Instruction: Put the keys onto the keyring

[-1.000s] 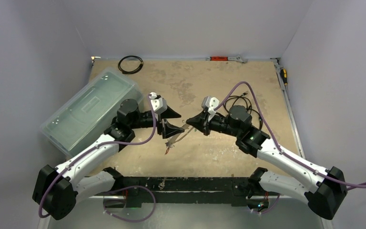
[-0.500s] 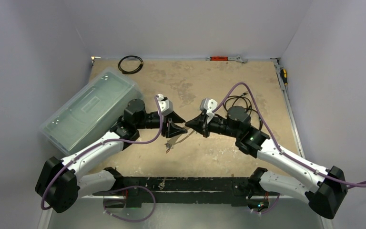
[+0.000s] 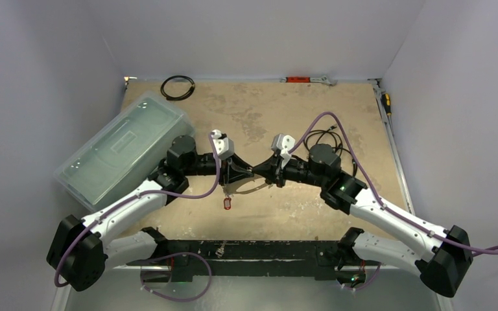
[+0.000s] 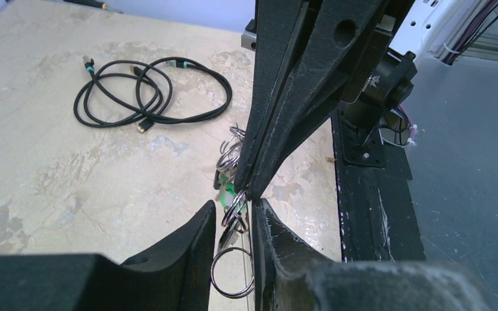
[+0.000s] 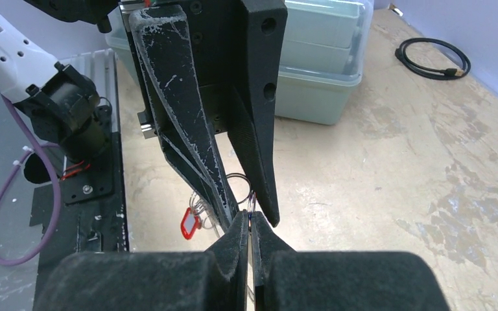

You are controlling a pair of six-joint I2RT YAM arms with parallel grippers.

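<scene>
My right gripper (image 5: 249, 217) is shut on the thin silvery keyring (image 5: 250, 205), whose edge shows between its pads. From above, the keyring (image 3: 251, 188) hangs below both gripper tips at mid-table. My left gripper (image 4: 235, 203) meets the right one tip to tip. Its jaws stand narrowly apart around a cluster of small split rings (image 4: 234, 217) and a larger round ring (image 4: 233, 280). Of the keys, a red tag (image 3: 227, 203) dangles under the left gripper (image 3: 240, 172), and a green tag (image 4: 231, 188) shows behind the right gripper's fingers (image 4: 285, 123).
A clear plastic bin (image 3: 120, 149) lies left of the left arm. A black coiled cable ring (image 3: 177, 87) sits at the far left, a loose black cable (image 3: 331, 139) behind the right arm. A wrench (image 3: 308, 80) and a screwdriver (image 3: 385, 103) lie along the far and right edges.
My left gripper has edged closer to the right gripper and narrowed its jaws. The hanging ring and the red tag have swung from slanting to below the tips.
</scene>
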